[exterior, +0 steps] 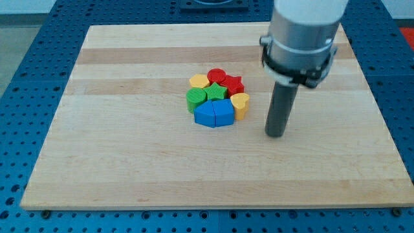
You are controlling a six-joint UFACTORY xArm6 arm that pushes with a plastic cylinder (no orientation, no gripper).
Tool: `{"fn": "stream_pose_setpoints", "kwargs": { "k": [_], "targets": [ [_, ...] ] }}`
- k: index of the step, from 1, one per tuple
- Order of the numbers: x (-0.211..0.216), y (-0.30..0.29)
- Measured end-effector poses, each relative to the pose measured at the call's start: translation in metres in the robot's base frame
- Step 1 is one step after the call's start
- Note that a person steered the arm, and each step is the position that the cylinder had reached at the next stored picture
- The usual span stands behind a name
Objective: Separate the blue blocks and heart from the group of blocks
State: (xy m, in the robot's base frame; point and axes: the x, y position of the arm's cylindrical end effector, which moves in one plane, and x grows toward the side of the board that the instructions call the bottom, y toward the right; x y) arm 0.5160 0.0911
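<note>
A tight group of blocks sits near the board's middle. Two blue blocks lie side by side at its bottom edge: a left blue block [206, 114] and a right blue block [223, 113]. A yellow heart [240, 104] touches the right blue block on the group's right side. Above them are a green round block [196, 98], a green star [217, 92], a red star [232, 84], a red round block [216, 76] and a yellow block [199, 81]. My tip [275, 134] rests on the board to the right of the group, apart from the yellow heart.
The wooden board [129, 162] lies on a blue perforated table [26, 77]. The arm's grey body [301, 39] hangs over the board's upper right part.
</note>
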Motion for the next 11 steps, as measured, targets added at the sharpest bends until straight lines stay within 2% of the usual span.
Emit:
{"fn": "stream_pose_setpoints", "kwargs": {
  "k": [1,2,3,4,7,10,11],
  "targets": [
    [0.018,-0.055],
    [0.018,-0.133],
    [0.002,-0.191],
    [-0.021,-0.203],
    [-0.049,-0.154],
    [-0.049,-0.065],
    [-0.048,-0.055]
  ]
}}
